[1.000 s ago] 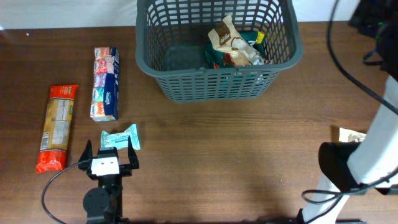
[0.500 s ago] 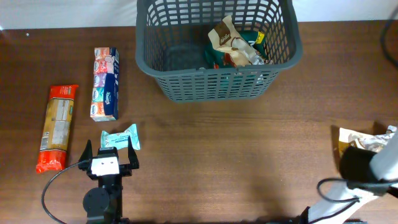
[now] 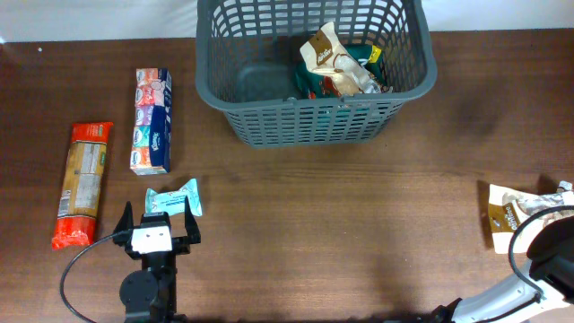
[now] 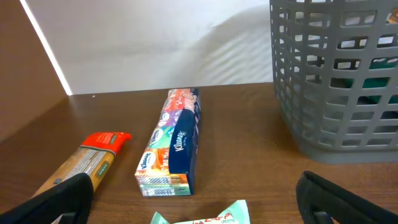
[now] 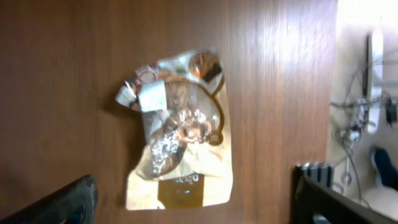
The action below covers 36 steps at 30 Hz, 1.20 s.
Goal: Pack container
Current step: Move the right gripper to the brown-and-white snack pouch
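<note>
The container, a dark grey slotted basket (image 3: 314, 121), stands at the back centre and holds several snack packets (image 3: 339, 63). It also shows in the left wrist view (image 4: 336, 81). My left gripper (image 3: 160, 220) is open and empty, just in front of a teal wrapped bar (image 3: 175, 199), which lies between the fingers in the left wrist view (image 4: 199, 219). My right gripper (image 5: 196, 208) is open and empty over a cream and brown snack packet (image 5: 180, 130) lying at the table's right edge (image 3: 511, 215).
A tissue pack (image 3: 152, 120) and an orange pasta packet (image 3: 82, 184) lie at the left, and show in the left wrist view as the tissue pack (image 4: 174, 149) and the pasta packet (image 4: 87, 165). The right arm (image 3: 549, 260) fills the bottom right corner.
The right arm has drawn back toward the bottom right corner, uncovering the cream and brown packet. The left arm and the other things have not moved.
</note>
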Motion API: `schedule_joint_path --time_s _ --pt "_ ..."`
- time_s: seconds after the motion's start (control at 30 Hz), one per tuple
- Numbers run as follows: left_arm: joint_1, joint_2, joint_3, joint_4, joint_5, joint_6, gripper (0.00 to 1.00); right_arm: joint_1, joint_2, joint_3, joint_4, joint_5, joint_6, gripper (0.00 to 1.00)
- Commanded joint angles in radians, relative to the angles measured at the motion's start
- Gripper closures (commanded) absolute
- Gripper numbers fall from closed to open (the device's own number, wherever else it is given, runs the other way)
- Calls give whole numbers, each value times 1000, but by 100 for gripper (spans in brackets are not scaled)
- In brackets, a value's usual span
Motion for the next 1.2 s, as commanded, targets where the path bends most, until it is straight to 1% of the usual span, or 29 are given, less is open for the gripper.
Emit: schedule_joint_path --time_s 0.0,0.07,0.2,0.27,0.4,0.47,0.87,1.17 --pt "2 -6 -4 -2 7 -9 1 4 -10 -105 41 -50 49 1" --pt "2 -6 -4 -2 7 -9 1 4 -10 -175 100 -77 34 1" --pt "2 -6 -4 -2 7 -9 1 4 -10 -303 240 -142 -62 1" --pt "2 -6 -4 -2 7 -9 1 3 -10 -364 287 -156 -84 1" --pt "2 -6 -4 -2 7 -9 1 3 -10 -482 406 -209 -204 1" --pt "2 -6 -4 -1 6 -9 1 3 -10 -533 446 -219 -226 1" --pt "2 -6 -4 -2 6 -9 1 -32 -10 -703 546 -211 -232 1" --pt "2 -6 -4 -2 6 -9 1 -55 -10 -713 597 -215 -328 1"
